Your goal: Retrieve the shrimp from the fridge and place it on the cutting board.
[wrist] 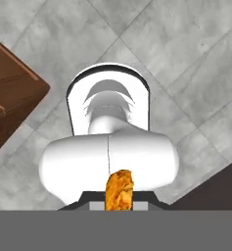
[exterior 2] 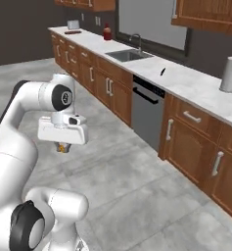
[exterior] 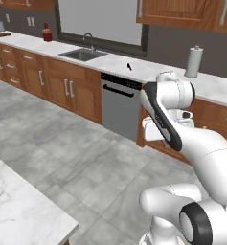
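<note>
While pinched shut, claw (exterior 2: pixel 63 147) holds shrimp (wrist: pixel 119 190) above floor (wrist: pixel 186 59)

Flat even rendered light, soft faint shadows, no glare, slightly soft low-resolution edges

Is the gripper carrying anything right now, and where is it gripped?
Yes: the gripper is shut on the shrimp. Which part of it is pinched cannot be told.

I see the sink (exterior: pixel 84 54) set in the counter (exterior: pixel 148 72), dishwasher (exterior: pixel 119 105) to its right, paper towel roll (exterior: pixel 193 61) farther right, perhaps a bottle (exterior: pixel 47 33) left.
</note>
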